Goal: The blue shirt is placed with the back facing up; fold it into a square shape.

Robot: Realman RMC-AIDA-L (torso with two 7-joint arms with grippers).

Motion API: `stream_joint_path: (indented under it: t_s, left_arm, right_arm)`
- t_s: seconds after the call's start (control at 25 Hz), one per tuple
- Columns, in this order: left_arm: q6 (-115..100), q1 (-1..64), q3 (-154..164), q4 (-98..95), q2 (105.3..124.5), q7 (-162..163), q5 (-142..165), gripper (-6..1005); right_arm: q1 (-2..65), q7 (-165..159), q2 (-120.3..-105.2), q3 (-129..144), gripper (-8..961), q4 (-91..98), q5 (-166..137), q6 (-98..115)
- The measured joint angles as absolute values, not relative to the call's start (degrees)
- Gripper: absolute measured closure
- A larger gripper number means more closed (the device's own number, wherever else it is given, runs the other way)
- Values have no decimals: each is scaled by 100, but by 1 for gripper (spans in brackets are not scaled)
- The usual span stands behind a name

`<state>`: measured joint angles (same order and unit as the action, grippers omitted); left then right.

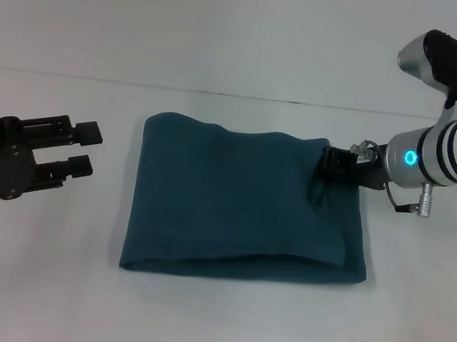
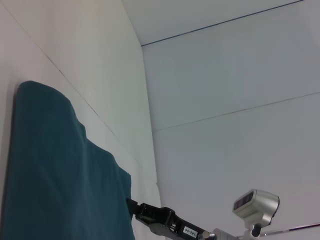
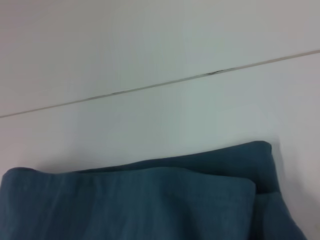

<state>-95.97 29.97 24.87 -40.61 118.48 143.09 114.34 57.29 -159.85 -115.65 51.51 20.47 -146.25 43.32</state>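
The soft dark teal-blue shirt (image 1: 245,205) lies mid-surface, already squarish. Right gripper (image 1: 334,165) at its far right corner, jaws' state unclear; left gripper (image 1: 86,148) hovers beside, jaws spread. Next: release, tidy.

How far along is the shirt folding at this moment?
Mostly done: the blue shirt already lies as a compact, roughly square stack. In hand: the right gripper sits at its far right corner. The left gripper hovers open, off the cloth. Left: release and retreat.
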Motion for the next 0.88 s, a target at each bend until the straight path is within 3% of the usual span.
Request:
stream_joint_path:
  t_s: [0.44, 0.88]
  left_arm:
    - [-9600, 2995, 2487, -4061, 11848, 14308, 11434, 356]
    - [-9620, 2985, 2487, -4061, 11848, 14308, 11434, 356]
  right_arm:
    - [5664, -15988, -11518, 5069, 944, 2124, -14600, 4436]
    - [5594, -16044, -11440, 5001, 941, 2631, -14603, 4770]
